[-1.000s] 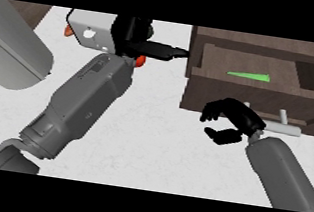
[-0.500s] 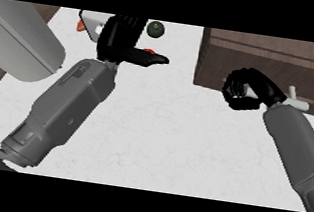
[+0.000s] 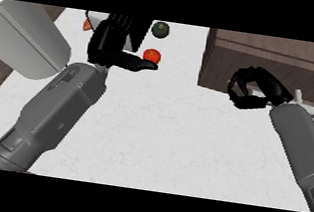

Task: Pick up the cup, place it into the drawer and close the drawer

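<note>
The left hand point(image 3: 117, 42) was up near the top of the view, over the white counter point(image 3: 164, 129), fingers stretched out straight and the thumb jutting to the right. Just off that thumb's tip sat a small red ball point(image 3: 152, 55), touching or nearly so; I could not tell which. A dark green round thing point(image 3: 160, 28) lay a little farther up. Behind the fingers a white object point(image 3: 90, 18) with an orange patch peeked out, mostly hidden, and whether it was the cup I could not tell. No cup showed plainly anywhere, in either hand or on the counter.

Over on the right, the right hand point(image 3: 256, 89) was curled into a clench in front of the brown drawer point(image 3: 271, 58) unit, with nothing visible inside its fingers. A pale handle point(image 3: 305, 104) stuck out just beside it, behind the wrist. The drawer's inside was not on show from this angle.

At the left edge stood a big grey rounded body point(image 3: 16, 38), partly over dark wood.
</note>
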`<state>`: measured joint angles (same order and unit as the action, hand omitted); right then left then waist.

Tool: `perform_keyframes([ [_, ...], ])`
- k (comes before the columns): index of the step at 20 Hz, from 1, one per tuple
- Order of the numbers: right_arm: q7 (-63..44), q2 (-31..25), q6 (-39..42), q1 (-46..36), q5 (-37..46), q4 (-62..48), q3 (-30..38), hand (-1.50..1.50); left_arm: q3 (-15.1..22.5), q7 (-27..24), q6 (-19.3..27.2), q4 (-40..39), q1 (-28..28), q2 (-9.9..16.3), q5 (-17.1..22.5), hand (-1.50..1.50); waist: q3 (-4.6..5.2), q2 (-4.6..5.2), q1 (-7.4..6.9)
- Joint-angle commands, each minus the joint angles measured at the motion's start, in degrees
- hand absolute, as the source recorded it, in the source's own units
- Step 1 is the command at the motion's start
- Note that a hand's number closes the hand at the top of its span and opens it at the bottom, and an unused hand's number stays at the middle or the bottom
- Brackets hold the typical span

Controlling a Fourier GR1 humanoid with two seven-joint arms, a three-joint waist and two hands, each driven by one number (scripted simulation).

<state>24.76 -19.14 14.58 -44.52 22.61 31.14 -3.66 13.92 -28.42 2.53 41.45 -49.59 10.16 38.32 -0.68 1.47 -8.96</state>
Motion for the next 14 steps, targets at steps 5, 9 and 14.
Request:
perform_keyframes([
  [5, -4.8, -7.6, -1.4, -10.3, -1.8, -1.5, 5.3, 1.50, 0.8, 0.6, -2.6, 2.2, 1.5, 0.6, 0.2, -1.50, 0.51, 1.13, -3.05],
  [9, -3.8, -8.8, 0.6, -9.0, -3.7, -0.3, 6.6, 1.50, 0.0, 1.3, -3.3, 2.6, 2.0, 2.1, 0.9, -1.50, 0.46, 1.17, -3.55],
  [14, -4.2, -9.4, 3.0, -8.2, -4.5, 0.9, 6.4, 1.50, 0.3, 0.4, -4.4, 3.2, 3.6, 1.4, 1.1, -1.50, 0.56, 1.68, -4.36],
])
